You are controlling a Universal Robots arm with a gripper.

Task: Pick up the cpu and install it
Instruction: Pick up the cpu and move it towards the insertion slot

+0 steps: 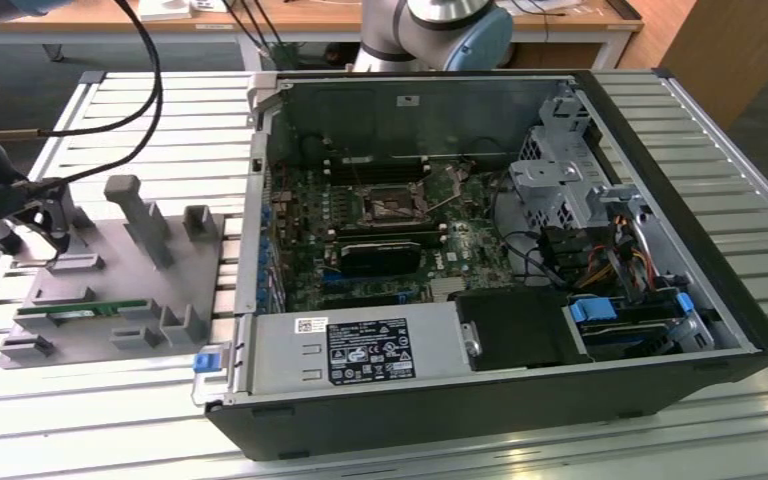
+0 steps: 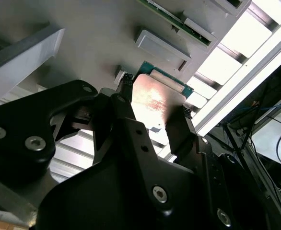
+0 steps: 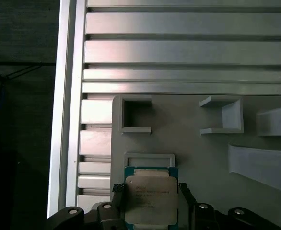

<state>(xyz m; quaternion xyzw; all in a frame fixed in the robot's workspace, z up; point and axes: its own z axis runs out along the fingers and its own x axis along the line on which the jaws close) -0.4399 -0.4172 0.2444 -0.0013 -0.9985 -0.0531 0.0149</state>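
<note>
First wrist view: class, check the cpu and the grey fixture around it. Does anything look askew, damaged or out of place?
Nothing stands out. The cpu looks square to the grey fixture, with no visible damage.

tall jig posts (image 1: 141,215) near gripper (image 1: 48,232), pc case (image 1: 411,100) open on top.

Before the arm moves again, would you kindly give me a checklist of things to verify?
1. cpu between the gripper fingers: ok, they meet opposite edges in the first wrist view.
2. cpu lifted clear of the grey fixture: cannot tell.
3. Computer case lying open side up: ok.
4. Socket on the motherboard free and unlatched: cannot tell.
5. Memory stick apart from the gripper: ok, it lies in its slot on the fixture.
</note>
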